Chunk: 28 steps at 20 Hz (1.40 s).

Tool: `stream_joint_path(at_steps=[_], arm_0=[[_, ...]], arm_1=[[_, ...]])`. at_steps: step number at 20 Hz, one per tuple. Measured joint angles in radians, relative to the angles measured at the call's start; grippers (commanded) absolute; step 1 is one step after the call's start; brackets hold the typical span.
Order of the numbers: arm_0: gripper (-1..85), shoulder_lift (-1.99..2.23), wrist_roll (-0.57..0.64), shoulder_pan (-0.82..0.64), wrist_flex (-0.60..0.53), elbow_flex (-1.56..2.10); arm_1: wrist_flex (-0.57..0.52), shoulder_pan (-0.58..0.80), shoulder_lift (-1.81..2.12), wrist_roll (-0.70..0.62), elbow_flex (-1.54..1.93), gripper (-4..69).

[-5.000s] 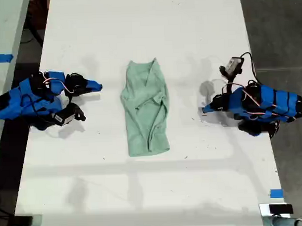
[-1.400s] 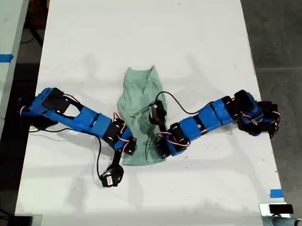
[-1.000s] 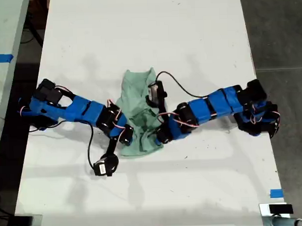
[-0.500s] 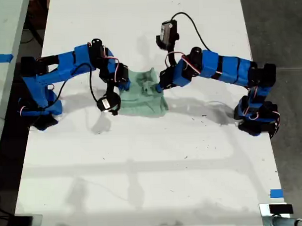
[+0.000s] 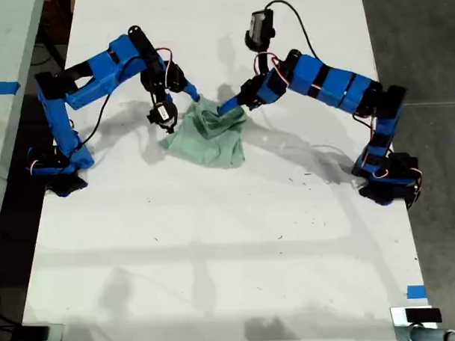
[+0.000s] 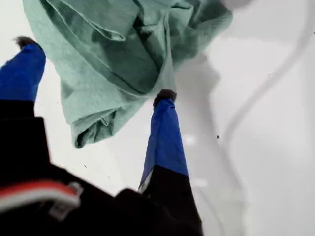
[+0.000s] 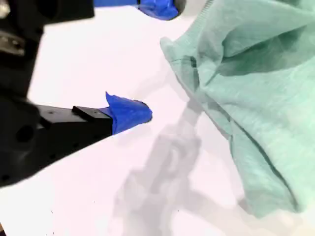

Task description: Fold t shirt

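- A blue arm [image 5: 97, 70] reaches in from the exterior view's left. Its tip is right at the upper left edge of the t shirt [image 5: 207, 134].
- The t shirt is pale green and bunched up in a wrinkly heap. It lies on the white worktop [image 5: 215, 253], toward the far end, between the two arm tips.
- A second blue arm [image 5: 329, 81] reaches in from the exterior view's right. Its tip is on the upper right part of the t shirt.
- I cannot tell from the wrist views which arm is which.
- My first gripper [image 6: 93, 68] has its fingers [image 6: 165, 128] spread wide. The t shirt shows in the gap between them, and one fingertip meets the cloth's edge. They are not pinching it.
- My second gripper [image 7: 155, 60] also has its fingers [image 7: 125, 114] spread wide. Only bare worktop lies between them. The t shirt sits just beside them, not touching the nearer fingertip.
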Motion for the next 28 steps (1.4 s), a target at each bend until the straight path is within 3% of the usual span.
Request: stream_joint_path(at_steps=[3,6,8,11,14,17,21,23,28], arm_0=[[23.0,0.179,-0.006,-0.054,0.009,0.091],[7.3,0.5,-0.094,-0.06,0.008,0.245],[2.3,0.792,-0.193,0.017,0.008,0.376],[-0.2,1.236,-0.403,0.27,-0.063,0.641],[-0.2,1.531,-0.549,0.509,-0.293,1.063],[0.1,1.809,-0.607,0.546,-0.457,1.529],[0.1,2.118,-0.646,0.594,-0.505,1.944],[-0.2,2.123,-0.653,0.592,-0.537,2.017],[0.1,2.098,-0.678,0.546,-0.545,2.022]], arm_1=[[0.137,0.009,0.087,0.035,0.0,30.4],[0.341,0.028,0.279,0.14,0.087,23.7],[0.365,-0.044,0.531,0.193,0.305,17.1],[0.356,-0.238,1.028,0.37,0.695,2.1],[0.318,-0.454,1.499,0.604,1.108,2.1],[0.255,-0.56,1.931,0.695,1.525,2.1],[0.15,-0.572,2.141,0.661,1.822,1.9],[0.064,-0.565,2.125,0.561,1.959,1.9],[0.06,-0.525,2.141,0.52,1.973,2.2]])
